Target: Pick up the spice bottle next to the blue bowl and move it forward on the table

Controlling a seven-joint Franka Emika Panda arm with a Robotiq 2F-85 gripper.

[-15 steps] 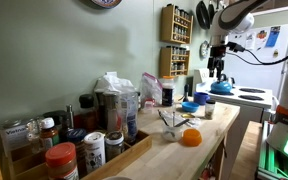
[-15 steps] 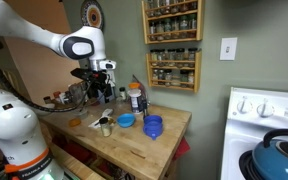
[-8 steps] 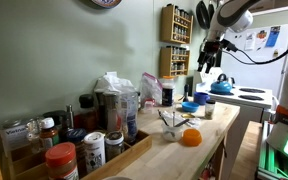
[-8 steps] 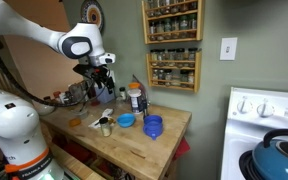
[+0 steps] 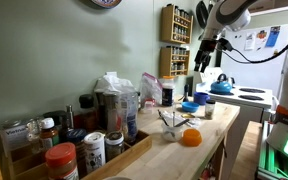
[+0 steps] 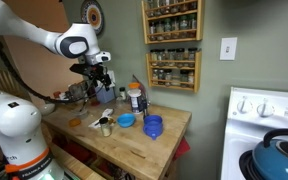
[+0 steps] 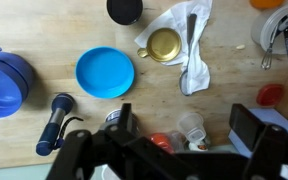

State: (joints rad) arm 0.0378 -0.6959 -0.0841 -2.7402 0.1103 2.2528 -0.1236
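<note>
Spice bottle [image 6: 134, 99], the white plastic one with an orange cap, stands upright on the pale wooden table [image 6: 174, 120] just beside the small bright blue bowl [image 6: 126, 121]. It looks light, slick and tippy, so I'd grab it mid-body, below the cap. My Robotiq gripper [image 7: 185, 116] hangs above, jaws wide apart, holding nothing.

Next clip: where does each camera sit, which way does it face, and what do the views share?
Exterior view: low among jars at one end of the table, looking along it toward the white stove; arm and gripper at upper right.
Exterior view: near the stove, facing the table end and the wall spice racks; the arm fills the left.
Wrist view: looking straight down on the tabletop; the open gripper frames the bottom edge.
Shared: all three show the blue bowl.
</note>
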